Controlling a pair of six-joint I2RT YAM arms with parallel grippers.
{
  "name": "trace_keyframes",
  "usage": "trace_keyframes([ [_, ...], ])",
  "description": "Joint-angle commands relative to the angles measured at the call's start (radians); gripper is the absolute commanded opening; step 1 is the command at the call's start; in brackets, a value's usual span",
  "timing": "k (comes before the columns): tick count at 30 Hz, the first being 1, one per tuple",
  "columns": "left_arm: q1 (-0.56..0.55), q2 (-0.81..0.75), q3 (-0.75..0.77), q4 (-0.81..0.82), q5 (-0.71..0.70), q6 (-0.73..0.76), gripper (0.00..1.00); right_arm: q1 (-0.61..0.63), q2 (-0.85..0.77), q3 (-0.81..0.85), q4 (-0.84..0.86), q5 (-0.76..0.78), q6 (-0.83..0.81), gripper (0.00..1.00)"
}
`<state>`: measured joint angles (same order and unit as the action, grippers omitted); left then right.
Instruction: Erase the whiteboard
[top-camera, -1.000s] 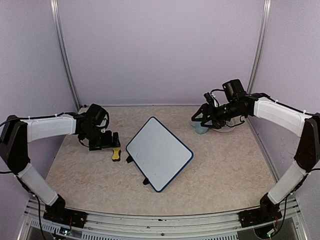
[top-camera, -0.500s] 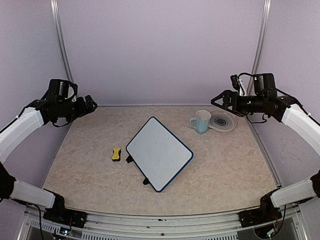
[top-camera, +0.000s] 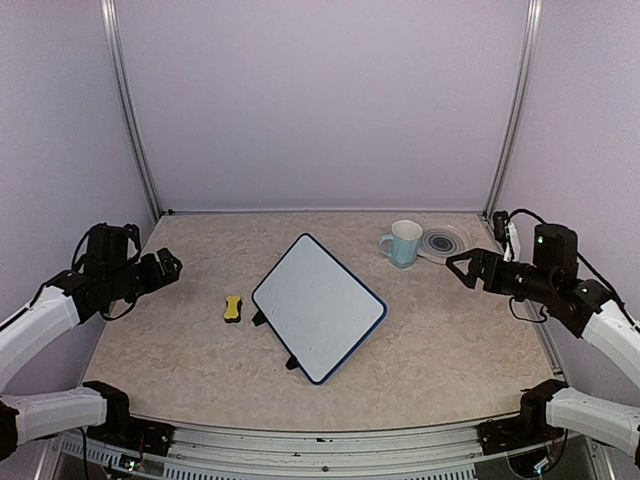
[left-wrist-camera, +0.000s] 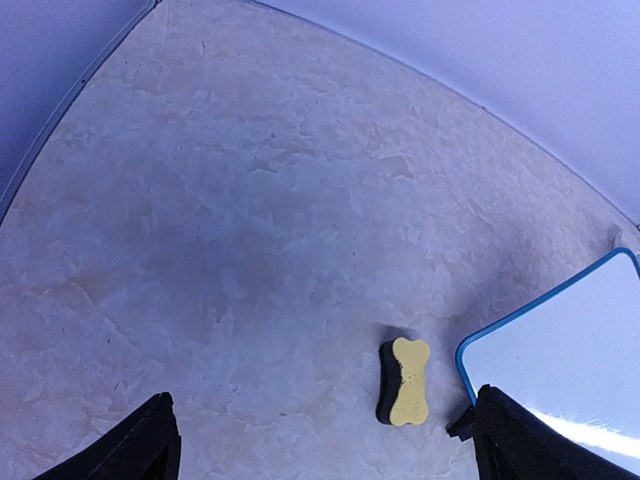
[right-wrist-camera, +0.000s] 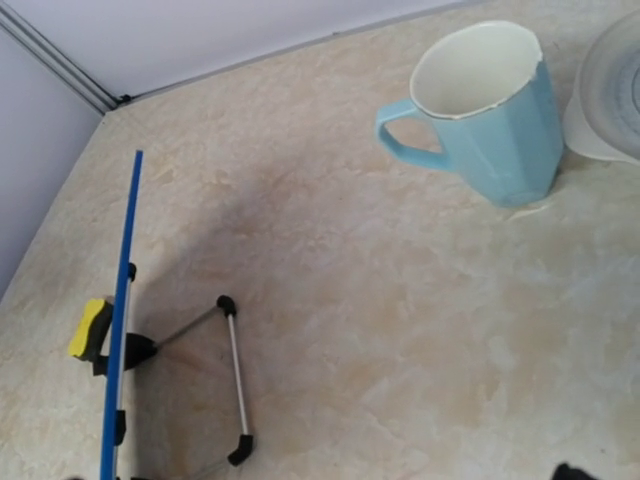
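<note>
Whiteboard (top-camera: 318, 307): blue-rimmed, plain white face, mid-tabletop (top-camera: 450, 340), propped aslant on a wire stand (right-wrist-camera: 235, 380) with black feet. One corner turned toward the far wall. Seen edge-on from the right wrist.

Sponge (top-camera: 233, 308): small, yellow over black, bone-shaped. Flat on the tabletop just beside the whiteboard's left edge, not touching it. Between the whiteboard and the left end effector.

Mug (top-camera: 403, 243): pale blue, upright, handle to the left. Far right of the tabletop, beyond the whiteboard's right corner and apart from it.

Plate (top-camera: 446, 243): round, ringed pattern, right of the mug. Touching it or only just beside it: cannot tell.

Left end effector (top-camera: 165, 268): raised over the left edge of the tabletop, well apart from the sponge, fingers spread wide, nothing held.

Right end effector (top-camera: 462, 270): raised at the right side, nearer than the mug and plate, aimed toward the whiteboard, fingers parted, nothing held.
</note>
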<state>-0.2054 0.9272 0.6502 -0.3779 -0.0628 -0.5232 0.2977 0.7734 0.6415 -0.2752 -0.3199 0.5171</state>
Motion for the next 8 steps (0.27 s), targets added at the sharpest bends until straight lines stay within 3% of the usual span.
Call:
trace_keyframes([
  [1,0.000,-0.003,-0.004,0.082,-0.040,-0.014,0.99,-0.007,-0.023,-0.030,0.095,0.019,-0.015,1.00],
  [8,0.000,-0.014,-0.007,0.118,-0.070,-0.010,0.99,-0.006,-0.015,-0.034,0.116,0.029,-0.021,1.00],
])
